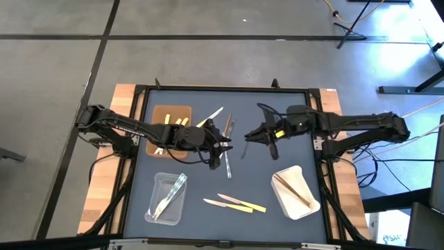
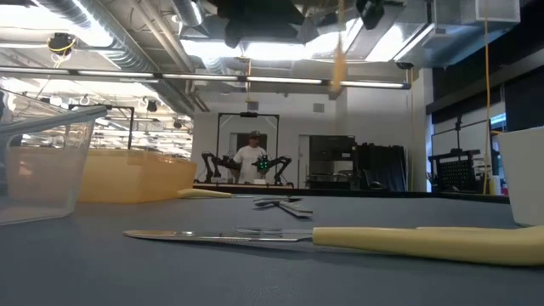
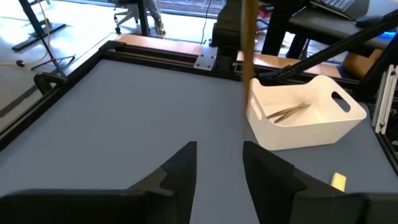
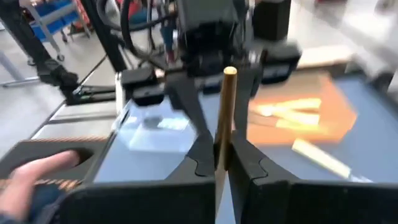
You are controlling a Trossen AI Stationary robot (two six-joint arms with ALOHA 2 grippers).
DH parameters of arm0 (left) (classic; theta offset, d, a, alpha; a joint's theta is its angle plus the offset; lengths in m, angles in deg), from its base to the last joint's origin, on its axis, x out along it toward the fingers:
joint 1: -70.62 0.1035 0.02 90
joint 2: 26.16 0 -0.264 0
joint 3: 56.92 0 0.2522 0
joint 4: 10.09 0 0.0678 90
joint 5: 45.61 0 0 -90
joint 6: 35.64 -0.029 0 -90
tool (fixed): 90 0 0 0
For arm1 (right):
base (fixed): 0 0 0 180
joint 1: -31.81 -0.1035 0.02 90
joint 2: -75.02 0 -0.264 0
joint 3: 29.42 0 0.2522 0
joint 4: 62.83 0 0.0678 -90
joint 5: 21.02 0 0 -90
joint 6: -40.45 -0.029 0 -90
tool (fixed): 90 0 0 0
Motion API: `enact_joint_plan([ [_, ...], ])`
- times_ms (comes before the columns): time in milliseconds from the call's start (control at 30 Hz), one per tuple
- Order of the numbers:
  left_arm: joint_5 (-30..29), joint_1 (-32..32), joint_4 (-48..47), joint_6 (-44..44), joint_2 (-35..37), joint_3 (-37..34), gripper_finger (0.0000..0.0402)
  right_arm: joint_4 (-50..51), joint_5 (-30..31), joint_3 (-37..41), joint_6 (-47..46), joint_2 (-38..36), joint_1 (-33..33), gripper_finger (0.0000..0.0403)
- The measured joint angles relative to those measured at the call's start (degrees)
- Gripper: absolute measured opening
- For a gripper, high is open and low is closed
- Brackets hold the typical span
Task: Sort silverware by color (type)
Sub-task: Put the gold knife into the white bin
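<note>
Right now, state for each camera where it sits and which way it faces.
High: overhead, straight down on the table; both arms show, left gripper facing right gripper.
Low: at tabletop height, looking level across to the room; a yellow-handled knife lies near, the left gripper shows dark at the top edge.
Left wrist: looks past its open fingers to the white tray.
Right wrist: looks past its fingers shut on a wooden stick, toward the left arm.
Shared: the stick shows in both wrist views.
</note>
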Motion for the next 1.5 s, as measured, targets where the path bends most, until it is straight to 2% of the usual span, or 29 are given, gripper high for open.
enact_joint_plan([
  [133,0.0,0.0,-0.6,0.0,0.0,0.0,0.0125,10.5,-3.6,-4.5,-6.5,0.0,0.0,0.0002],
  [267,0.0,0.0,-0.6,-0.1,0.0,0.0,0.0125,16.6,-7.6,-5.6,-14.0,0.0,-0.2,0.0002],
  [500,0.0,0.0,-0.6,-0.2,0.0,0.0,0.0125,22.8,-8.5,-5.6,-21.6,0.0,-5.9,0.0002],
  [700,0.0,0.0,-0.6,-0.2,0.0,0.0,0.0125,28.6,-11.9,-5.7,-25.6,0.0,-11.7,0.0003],
  [1033,0.0,0.0,-0.9,-0.2,0.0,0.0,0.0125,44.6,-0.6,-5.7,-32.2,1.8,-22.7,0.0006],
  [1200,0.0,0.0,-1.2,-0.2,0.0,0.0,0.0125,47.4,3.9,-5.7,-35.2,3.6,-27.4,0.0003],
  [1500,0.0,0.0,-1.7,-0.2,0.0,0.0,0.0125,47.9,7.1,-5.7,-37.5,9.0,-32.1,0.0007],
])
